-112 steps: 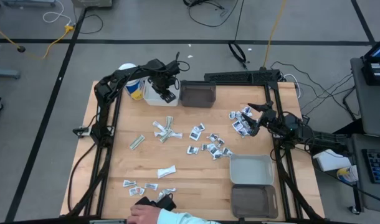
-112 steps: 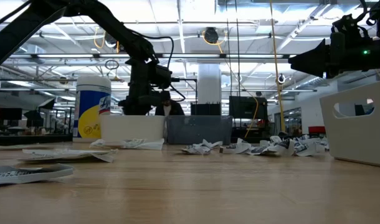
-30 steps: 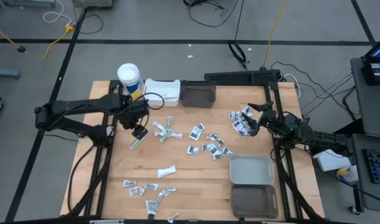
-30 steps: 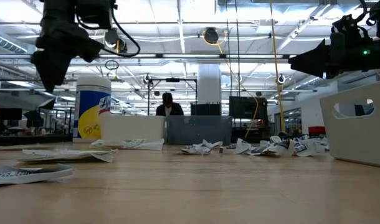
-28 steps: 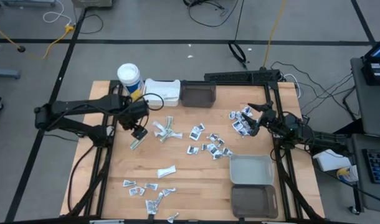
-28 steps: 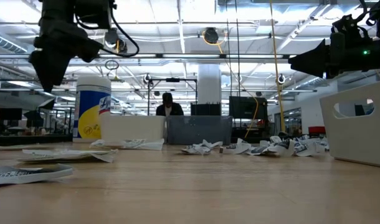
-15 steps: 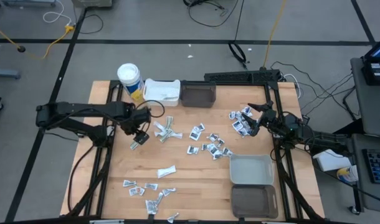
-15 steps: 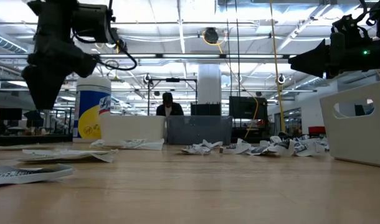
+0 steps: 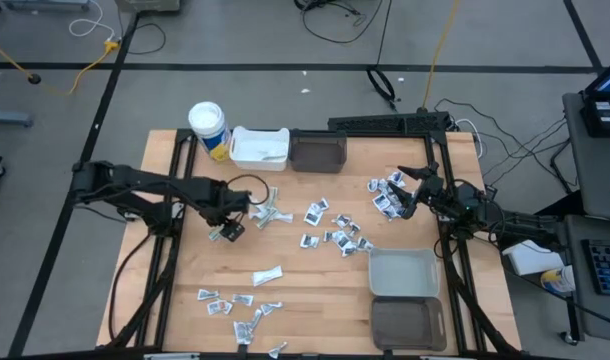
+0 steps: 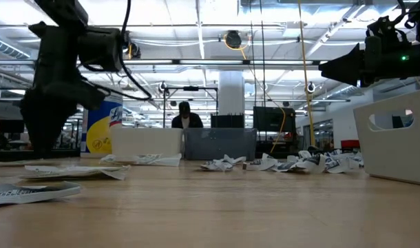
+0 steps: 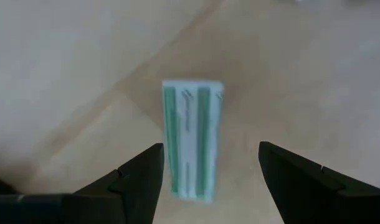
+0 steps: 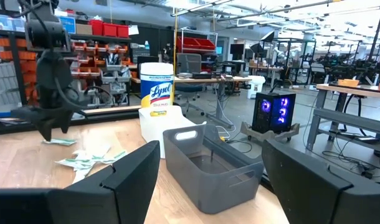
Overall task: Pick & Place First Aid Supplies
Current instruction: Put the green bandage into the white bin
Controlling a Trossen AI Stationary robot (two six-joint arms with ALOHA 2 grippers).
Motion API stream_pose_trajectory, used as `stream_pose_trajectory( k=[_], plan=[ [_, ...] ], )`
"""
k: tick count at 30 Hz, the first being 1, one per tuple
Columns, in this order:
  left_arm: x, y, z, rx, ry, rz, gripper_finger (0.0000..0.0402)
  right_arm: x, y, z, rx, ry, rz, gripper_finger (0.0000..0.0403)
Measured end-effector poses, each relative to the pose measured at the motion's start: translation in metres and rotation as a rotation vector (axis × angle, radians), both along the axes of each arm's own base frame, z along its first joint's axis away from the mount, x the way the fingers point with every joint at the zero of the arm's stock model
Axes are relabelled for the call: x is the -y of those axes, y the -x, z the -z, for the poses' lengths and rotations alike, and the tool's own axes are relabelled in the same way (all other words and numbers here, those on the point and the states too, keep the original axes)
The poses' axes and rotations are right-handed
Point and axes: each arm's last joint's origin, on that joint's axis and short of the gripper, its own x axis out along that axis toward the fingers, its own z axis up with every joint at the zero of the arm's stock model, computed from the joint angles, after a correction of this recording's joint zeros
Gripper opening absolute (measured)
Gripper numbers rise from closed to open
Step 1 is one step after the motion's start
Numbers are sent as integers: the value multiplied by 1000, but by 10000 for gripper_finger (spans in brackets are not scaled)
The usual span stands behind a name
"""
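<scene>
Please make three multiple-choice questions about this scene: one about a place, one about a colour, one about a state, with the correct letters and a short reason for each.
1. Where is the left gripper?
A. above the flat white sachet with green stripes
B. inside the white rectangular plastic bin
C. beside the right gripper

2. What colour band has the white cylindrical canister?
A. red
B. yellow
C. green

3. How are the left gripper's fingers?
A. shut on the sachet
B. shut, empty
C. open

Answers: 1 A, the left wrist view shows the sachet between its fingers. 2 B, yellow shows below the lid. 3 C, a wide gap, the sachet untouched.
</scene>
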Motion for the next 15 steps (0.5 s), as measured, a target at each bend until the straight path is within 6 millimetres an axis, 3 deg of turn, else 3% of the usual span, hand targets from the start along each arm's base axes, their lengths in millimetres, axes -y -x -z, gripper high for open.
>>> stream_pose_trajectory(
  k=[7,15],
  plan=[
    [6,-3,22,-2,-6,9,269,0,0,0,0,0,0,279],
    [9,-3,26,-1,-10,9,265,0,0,0,0,0,0,279]
  ],
)
